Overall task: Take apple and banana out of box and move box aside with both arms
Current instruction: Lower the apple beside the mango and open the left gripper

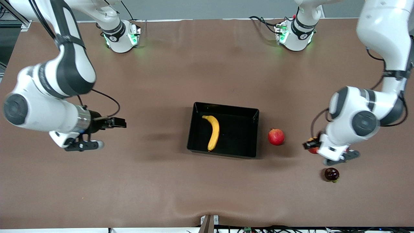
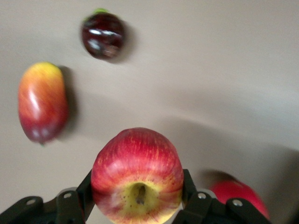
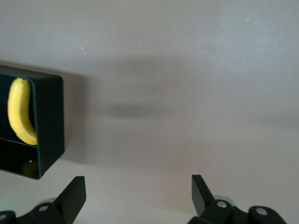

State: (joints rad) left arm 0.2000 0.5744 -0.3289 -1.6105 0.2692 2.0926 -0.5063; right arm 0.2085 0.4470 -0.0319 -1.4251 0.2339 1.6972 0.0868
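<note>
We see the apple (image 2: 137,175) already out of the box (image 1: 251,114), clamped in the left gripper (image 2: 135,198) over the table's left-arm end. The banana (image 1: 212,127) lies inside the box (not yet removed). The right gripper (image 3: 138,193) is moving, wide open, holding nothing.

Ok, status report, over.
Left gripper shut on apple, outside box. Right gripper open, moving. Banana in box. Nothing in the way.

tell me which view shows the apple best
The left wrist view: the apple fills the foreground, stem dimple facing the camera, clamped between the left gripper fingers. In the front view only a red sliver shows under the left arm's wrist. The right wrist view does not show it.
</note>
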